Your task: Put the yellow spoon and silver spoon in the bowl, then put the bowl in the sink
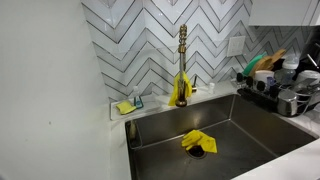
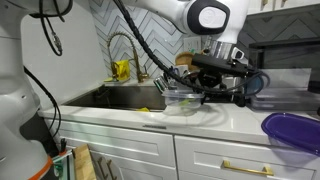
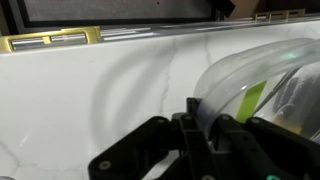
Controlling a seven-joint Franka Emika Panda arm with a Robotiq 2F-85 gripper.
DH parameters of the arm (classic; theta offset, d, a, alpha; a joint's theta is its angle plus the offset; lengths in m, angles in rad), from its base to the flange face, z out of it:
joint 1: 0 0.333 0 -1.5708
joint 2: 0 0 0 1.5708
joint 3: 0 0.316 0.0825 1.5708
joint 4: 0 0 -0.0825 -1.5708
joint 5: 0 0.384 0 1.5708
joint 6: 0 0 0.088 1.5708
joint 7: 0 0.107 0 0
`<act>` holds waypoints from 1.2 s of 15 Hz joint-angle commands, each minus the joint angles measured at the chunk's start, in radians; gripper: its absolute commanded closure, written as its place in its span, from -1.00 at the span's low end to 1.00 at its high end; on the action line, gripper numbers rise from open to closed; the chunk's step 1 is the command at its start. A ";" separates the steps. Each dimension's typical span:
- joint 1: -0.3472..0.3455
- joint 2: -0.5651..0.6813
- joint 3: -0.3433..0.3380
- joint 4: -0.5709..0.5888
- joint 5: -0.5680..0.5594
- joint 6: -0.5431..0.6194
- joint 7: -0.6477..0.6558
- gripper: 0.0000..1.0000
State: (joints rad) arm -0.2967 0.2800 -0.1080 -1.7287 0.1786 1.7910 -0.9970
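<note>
Glass bowl (image 3: 255, 75) rim | pincer (image 3: 200, 112) clamped | sink (image 2: 118, 97) near

In an exterior view: raised, looking down across the sink (image 1: 255, 128), square on to the faucet (image 1: 182, 62) and tiled wall (image 1: 130, 40); mid range; dish rack (image 1: 282, 88) at frame edge.

In an exterior view: low, near counter (image 2: 235, 120) height, looking along the cabinet fronts toward sink (image 2: 105, 97) and faucet (image 2: 124, 48); arm (image 2: 200, 20) mid frame.

Shared in both exterior views: sink, faucet, tiled wall.

Wrist view: very close, just above the counter (image 3: 90, 95), looking past the gripper (image 3: 200, 125) at the bowl (image 3: 250, 75) rim. Counter and bowl (image 2: 180, 100) also in an exterior view.
</note>
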 commanded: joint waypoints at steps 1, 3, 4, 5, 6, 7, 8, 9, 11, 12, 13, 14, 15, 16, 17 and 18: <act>0.023 -0.059 -0.005 -0.045 -0.063 -0.041 -0.034 0.96; 0.032 -0.071 -0.005 -0.052 -0.084 -0.044 -0.040 0.96; 0.037 -0.082 -0.002 -0.060 -0.086 -0.040 -0.051 0.96; 0.041 -0.099 0.002 -0.072 -0.077 -0.027 -0.063 0.96; 0.036 -0.045 -0.006 -0.014 -0.061 -0.038 -0.035 0.96; 0.039 -0.048 -0.006 -0.015 -0.061 -0.038 -0.036 0.84; 0.039 -0.048 -0.005 -0.013 -0.061 -0.038 -0.036 0.84; 0.039 -0.047 -0.006 -0.013 -0.061 -0.038 -0.036 0.84; 0.038 -0.045 -0.007 -0.012 -0.061 -0.038 -0.036 0.84; 0.038 -0.045 -0.007 -0.012 -0.061 -0.038 -0.036 0.84; 0.038 -0.045 -0.007 -0.012 -0.061 -0.038 -0.036 0.84; 0.039 -0.051 -0.003 -0.023 -0.055 -0.028 -0.053 0.96; 0.043 -0.066 0.006 -0.033 -0.050 -0.028 -0.085 0.96; 0.050 -0.079 0.011 -0.040 -0.057 -0.035 -0.100 0.96; 0.058 -0.095 0.018 -0.049 -0.060 -0.045 -0.122 0.96; 0.067 -0.106 0.024 -0.055 -0.064 -0.059 -0.133 0.96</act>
State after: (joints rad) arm -0.2519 0.2267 -0.0972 -1.7455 0.1198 1.7576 -1.0803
